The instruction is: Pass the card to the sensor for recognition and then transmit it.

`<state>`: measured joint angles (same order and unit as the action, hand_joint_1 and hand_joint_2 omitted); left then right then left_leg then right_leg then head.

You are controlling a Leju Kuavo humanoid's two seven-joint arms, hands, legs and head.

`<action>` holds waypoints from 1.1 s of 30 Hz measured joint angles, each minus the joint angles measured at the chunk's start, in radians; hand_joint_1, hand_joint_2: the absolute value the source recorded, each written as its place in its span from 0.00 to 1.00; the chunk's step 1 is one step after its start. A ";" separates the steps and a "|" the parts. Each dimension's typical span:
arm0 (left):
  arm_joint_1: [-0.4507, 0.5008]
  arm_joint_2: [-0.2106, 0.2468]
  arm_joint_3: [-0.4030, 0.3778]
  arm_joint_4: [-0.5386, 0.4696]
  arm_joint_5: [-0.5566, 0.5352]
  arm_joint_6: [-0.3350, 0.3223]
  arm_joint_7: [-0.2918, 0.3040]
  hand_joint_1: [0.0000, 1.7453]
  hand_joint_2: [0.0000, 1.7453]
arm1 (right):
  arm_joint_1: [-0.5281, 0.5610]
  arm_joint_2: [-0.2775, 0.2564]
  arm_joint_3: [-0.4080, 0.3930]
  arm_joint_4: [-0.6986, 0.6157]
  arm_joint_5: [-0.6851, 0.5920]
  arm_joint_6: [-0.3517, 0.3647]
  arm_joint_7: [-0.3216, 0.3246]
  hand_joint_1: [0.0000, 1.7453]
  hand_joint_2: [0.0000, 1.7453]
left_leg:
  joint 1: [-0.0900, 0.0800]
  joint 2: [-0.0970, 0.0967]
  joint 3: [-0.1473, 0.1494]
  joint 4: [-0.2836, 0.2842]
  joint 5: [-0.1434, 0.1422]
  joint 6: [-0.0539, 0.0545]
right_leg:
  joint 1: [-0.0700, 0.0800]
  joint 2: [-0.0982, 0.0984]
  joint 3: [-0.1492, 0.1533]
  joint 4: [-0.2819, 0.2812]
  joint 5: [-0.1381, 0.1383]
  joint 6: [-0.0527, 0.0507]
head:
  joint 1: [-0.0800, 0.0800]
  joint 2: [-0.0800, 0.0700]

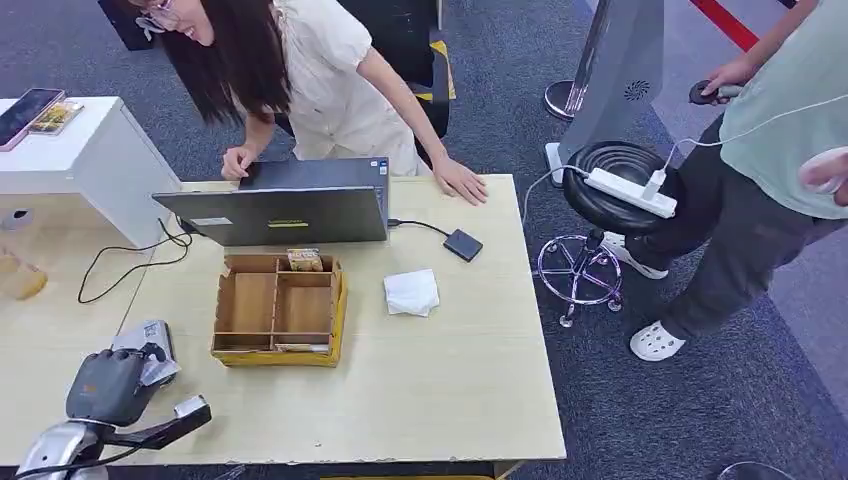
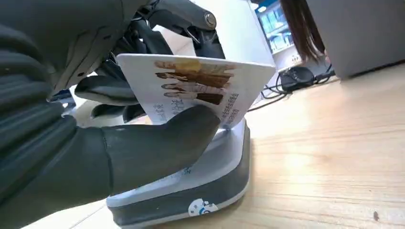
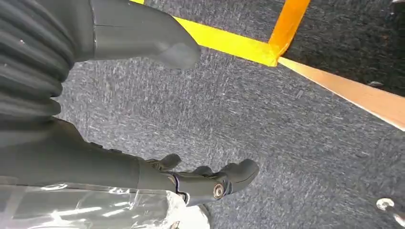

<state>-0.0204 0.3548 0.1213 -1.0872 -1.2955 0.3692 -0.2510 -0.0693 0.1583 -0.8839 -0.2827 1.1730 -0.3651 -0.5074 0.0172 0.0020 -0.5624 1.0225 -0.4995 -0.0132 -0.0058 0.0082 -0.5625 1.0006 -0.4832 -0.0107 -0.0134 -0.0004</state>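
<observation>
Pinching card (image 2: 200, 86) — left hand (image 2: 143, 119)

The card (image 2: 196, 90) held in the left hand (image 2: 157, 138), in the middle of the left wrist view, carries lines of printed characters beside a row of pictured figures; they look like Chinese script but are too blurred and tilted to read. The sensor (image 2: 200, 191) below it bears a small round blue-and-white mark on its front edge, not legible. In the head view, the laptop (image 1: 290, 215) at upper centre has a yellow label strip on its lid and a white sticker toward its left; neither can be read.
</observation>
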 joint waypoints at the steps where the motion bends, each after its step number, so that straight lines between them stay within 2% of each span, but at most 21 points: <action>1: 0.000 0.000 0.000 0.000 0.000 -0.002 0.000 1.00 1.00 | 0.000 0.000 0.000 -0.001 0.000 0.000 -0.001 0.00 1.00 | 0.000 0.000 0.000 0.000 0.000 0.000 | 0.000 0.000 0.000 0.000 0.000 0.000 | 0.000 0.000; 12: -0.001 0.000 0.000 0.000 -0.003 -0.006 0.000 1.00 1.00 | 0.000 0.000 0.000 -0.007 0.000 0.000 -0.003 0.00 1.00 | 0.000 0.000 0.000 0.000 0.000 0.000 | 0.000 0.000 0.000 0.000 0.000 0.000 | 0.000 0.000; 16: -0.001 0.000 0.000 0.000 -0.006 -0.031 0.005 1.00 1.00 | 0.000 0.000 0.000 -0.008 0.000 0.000 -0.006 0.00 1.00 | 0.000 0.000 0.000 0.000 0.000 0.000 | 0.000 0.000 0.000 0.000 0.000 0.000 | 0.000 0.000; 20: -0.002 0.000 0.000 0.000 0.012 -0.100 0.008 1.00 1.00 | 0.000 0.000 -0.003 -0.008 0.000 0.000 -0.013 0.00 1.00 | 0.000 0.000 0.001 0.000 0.000 0.000 | 0.000 0.000 0.001 0.000 0.000 0.000 | 0.000 0.000; 26: -0.014 -0.006 0.009 -0.002 0.106 -0.245 -0.001 1.00 1.00 | -0.002 0.000 -0.010 -0.009 0.003 -0.002 -0.029 0.00 1.00 | 0.000 -0.001 0.004 0.000 0.000 0.000 | 0.000 -0.002 0.005 0.000 0.000 0.000 | 0.000 0.000; 33: -0.004 -0.015 0.025 -0.002 0.106 -0.272 0.014 1.00 1.00 | -0.004 0.000 -0.010 -0.010 0.011 -0.008 -0.034 0.00 1.00 | 0.000 -0.001 0.005 0.000 0.001 -0.001 | 0.000 -0.001 0.005 0.000 0.000 0.000 | 0.000 0.000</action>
<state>-0.0241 0.3403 0.1465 -1.0895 -1.1891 0.0973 -0.2369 -0.0734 0.1583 -0.8942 -0.2922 1.1845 -0.3727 -0.5409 0.0176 0.0009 -0.5574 1.0223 -0.4988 -0.0137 -0.0054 0.0067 -0.5578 1.0009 -0.4830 -0.0108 -0.0137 -0.0004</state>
